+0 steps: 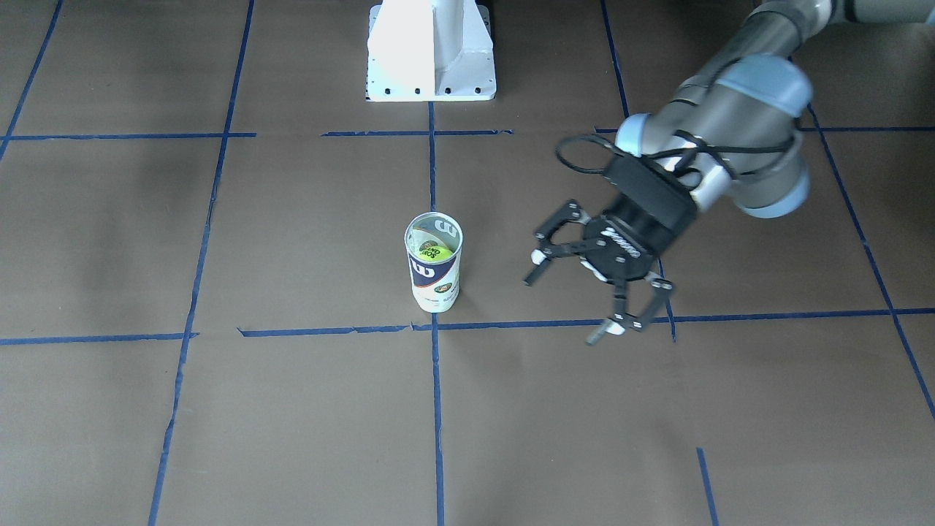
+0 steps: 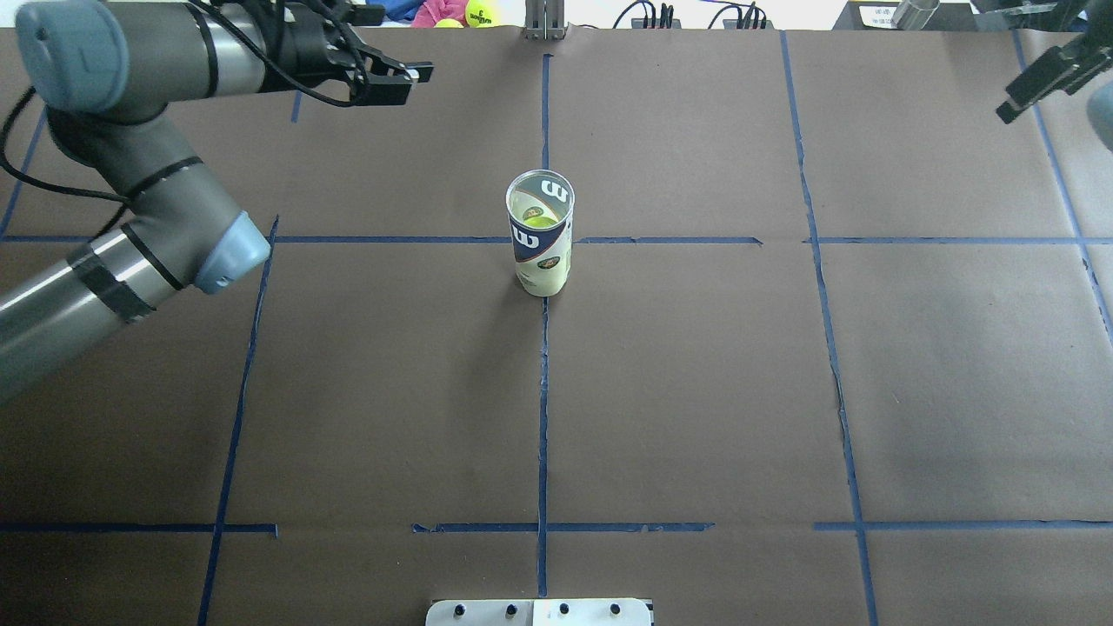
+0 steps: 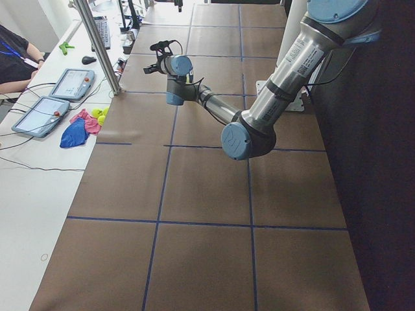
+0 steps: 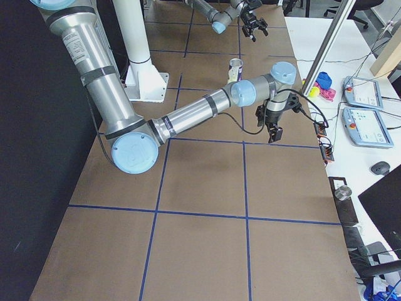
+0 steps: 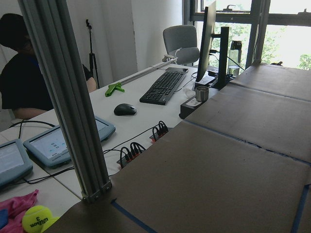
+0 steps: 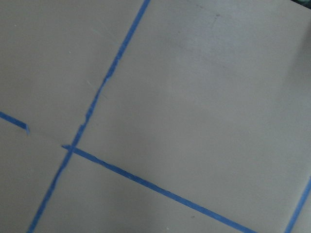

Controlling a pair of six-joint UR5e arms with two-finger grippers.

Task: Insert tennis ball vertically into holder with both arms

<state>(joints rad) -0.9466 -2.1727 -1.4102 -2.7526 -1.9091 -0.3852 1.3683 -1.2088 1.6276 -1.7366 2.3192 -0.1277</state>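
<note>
Front view: ball (image 1: 436,253) inside upright can (image 1: 433,281), mid-table (image 1: 219,409). L pincer (image 1: 561,310) released, empty, at can's 3 o'clock, apart. R pincer (image 2: 1039,78): can't tell.

Brown table (image 5: 243,170) beside a white desk (image 5: 138,122), grey chair (image 5: 181,41), bright windows (image 5: 286,39).

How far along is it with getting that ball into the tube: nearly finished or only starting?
It looks essentially done. The tennis ball sits inside the holder, which stands upright. Nothing is in hand: the left gripper is open and empty, off to the holder's side, and the right gripper is far off too. Nothing obvious is left, except perhaps parking the arms.
</note>
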